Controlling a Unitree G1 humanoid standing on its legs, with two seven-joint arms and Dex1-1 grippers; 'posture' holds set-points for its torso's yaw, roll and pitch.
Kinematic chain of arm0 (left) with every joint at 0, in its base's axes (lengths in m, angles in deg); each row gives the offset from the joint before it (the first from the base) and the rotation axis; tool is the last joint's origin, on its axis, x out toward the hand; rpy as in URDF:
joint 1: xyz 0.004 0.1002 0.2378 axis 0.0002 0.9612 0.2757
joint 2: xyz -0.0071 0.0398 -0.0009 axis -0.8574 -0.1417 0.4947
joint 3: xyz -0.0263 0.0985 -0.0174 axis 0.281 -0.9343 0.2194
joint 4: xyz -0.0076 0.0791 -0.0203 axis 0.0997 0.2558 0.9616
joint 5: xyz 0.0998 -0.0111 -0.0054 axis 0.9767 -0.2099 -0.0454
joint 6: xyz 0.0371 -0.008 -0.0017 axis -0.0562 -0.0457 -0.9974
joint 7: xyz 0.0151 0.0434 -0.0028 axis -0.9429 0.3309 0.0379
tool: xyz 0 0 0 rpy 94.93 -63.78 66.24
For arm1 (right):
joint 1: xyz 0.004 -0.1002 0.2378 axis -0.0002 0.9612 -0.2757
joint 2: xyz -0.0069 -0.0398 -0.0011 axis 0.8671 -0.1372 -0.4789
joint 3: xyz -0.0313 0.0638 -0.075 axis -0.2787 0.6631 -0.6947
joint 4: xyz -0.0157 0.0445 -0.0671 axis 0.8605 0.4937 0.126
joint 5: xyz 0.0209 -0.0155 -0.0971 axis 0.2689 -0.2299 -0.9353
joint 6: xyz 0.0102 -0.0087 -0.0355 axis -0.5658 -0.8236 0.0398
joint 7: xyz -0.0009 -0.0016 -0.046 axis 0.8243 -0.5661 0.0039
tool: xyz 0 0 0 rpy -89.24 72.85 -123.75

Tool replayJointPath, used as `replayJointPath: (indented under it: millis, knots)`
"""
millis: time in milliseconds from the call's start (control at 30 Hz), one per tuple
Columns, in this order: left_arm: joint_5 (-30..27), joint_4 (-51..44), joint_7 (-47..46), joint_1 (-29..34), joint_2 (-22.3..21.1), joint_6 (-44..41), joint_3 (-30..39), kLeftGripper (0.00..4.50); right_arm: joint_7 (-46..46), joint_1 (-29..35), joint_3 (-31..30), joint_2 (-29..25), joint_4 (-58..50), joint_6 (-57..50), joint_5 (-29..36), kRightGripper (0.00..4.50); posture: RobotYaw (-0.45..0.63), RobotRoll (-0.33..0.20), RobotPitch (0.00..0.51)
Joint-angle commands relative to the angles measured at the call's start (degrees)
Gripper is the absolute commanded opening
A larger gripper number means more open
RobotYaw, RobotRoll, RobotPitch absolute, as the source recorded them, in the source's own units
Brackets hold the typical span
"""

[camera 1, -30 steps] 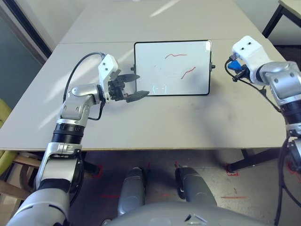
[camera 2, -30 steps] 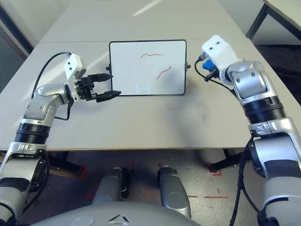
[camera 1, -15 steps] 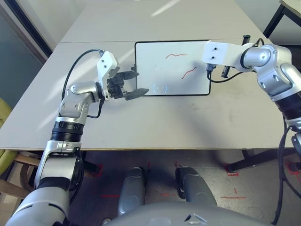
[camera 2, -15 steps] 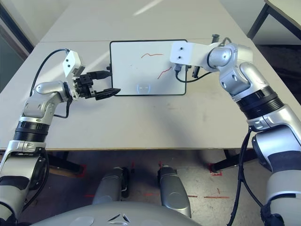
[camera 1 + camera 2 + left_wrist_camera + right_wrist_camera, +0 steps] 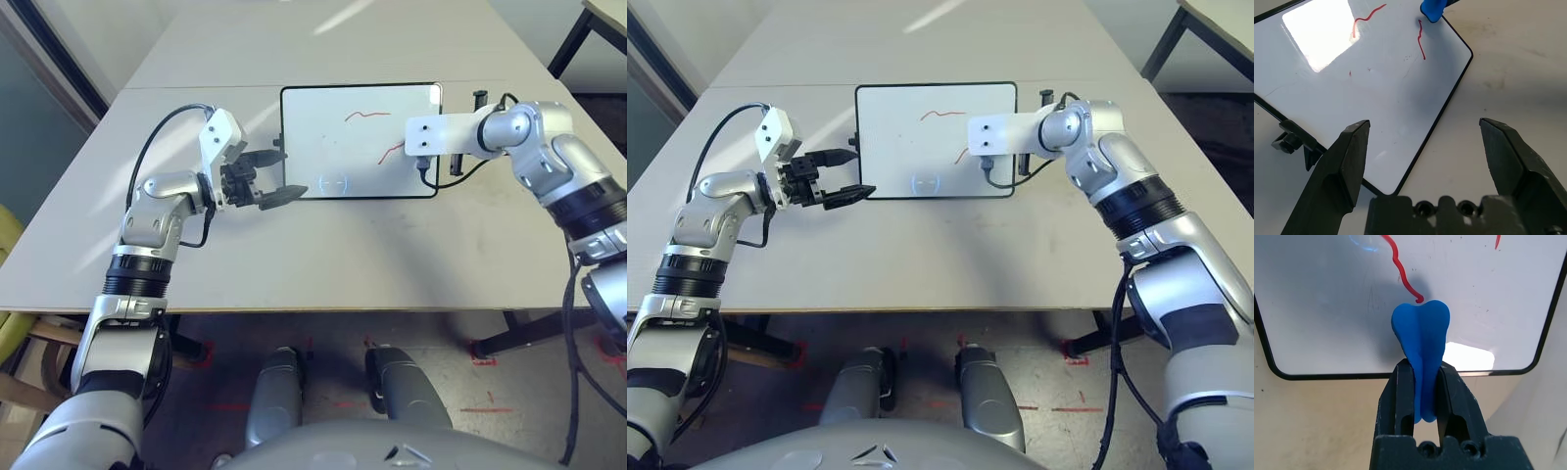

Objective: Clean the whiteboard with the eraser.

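The small bright-blue, bone-shaped eraser (image 5: 1421, 340) is pinched at its narrow waist by the jaws of the right gripper (image 5: 1422, 377), its lobed end poised at the tip of a red squiggle on the glossy white, black-framed whiteboard (image 5: 333, 137). The board stands tilted on the grey desk (image 5: 323, 245). The left gripper (image 5: 1422, 147) hovers beside the board's near corner, jaws wide and empty. The eraser is judged light and slightly yielding — well gripped at the waist; the slick board may slide unless steadied.
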Motion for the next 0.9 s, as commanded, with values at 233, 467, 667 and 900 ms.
replayJointPath:
  millis: [233,467,667,900]
  knots:
    - [0.14,-0.95,0.09,0.76,-0.54,-0.09,0.05,4.50,1.94,-4.27,1.79,2.45,9.65,1.81,0.72,0.42,-0.16,0.000,0.099]
    - [0.12,-1.17,-0.08,1.15,-0.55,-0.08,0.13,4.50,0.96,-5.38,1.03,3.35,13.51,3.79,-0.73,0.42,-0.16,0.000,0.102]
    - [0.07,-1.44,-0.23,1.47,-0.59,-0.16,0.21,4.50,0.47,-6.00,0.58,4.93,15.89,4.67,-1.76,0.42,-0.15,0.000,0.104]
    - [-0.03,-2.10,-0.60,1.80,-0.63,-0.54,0.36,4.50,0.28,-7.10,0.44,7.96,17.37,5.23,-2.46,0.42,-0.14,0.000,0.106]
